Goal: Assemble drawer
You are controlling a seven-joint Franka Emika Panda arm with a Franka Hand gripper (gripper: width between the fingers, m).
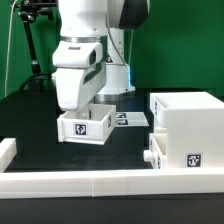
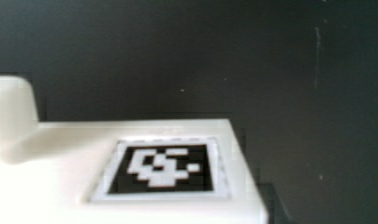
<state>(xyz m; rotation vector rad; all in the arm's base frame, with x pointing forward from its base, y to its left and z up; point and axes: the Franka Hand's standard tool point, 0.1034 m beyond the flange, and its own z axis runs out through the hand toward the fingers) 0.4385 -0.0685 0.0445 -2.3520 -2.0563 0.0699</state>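
A small white drawer tray (image 1: 86,126) with a square tag on its face sits under my gripper (image 1: 82,110), left of centre in the exterior view. The wrist view shows its tagged face (image 2: 165,165) very close, with a rounded white knob (image 2: 10,112) beside it. My gripper (image 2: 168,218) appears shut on this tray; one dark finger (image 2: 276,207) shows at the tray's edge, and the fingertips are hidden. The boxy white casing (image 1: 187,125) stands at the exterior view's right, apart from the tray, with a knobbed tray (image 1: 152,157) low at its front.
A long low white wall (image 1: 100,186) runs along the front of the black table. The marker board (image 1: 126,120) lies flat behind the tray, between it and the casing. The arm's base stands behind that.
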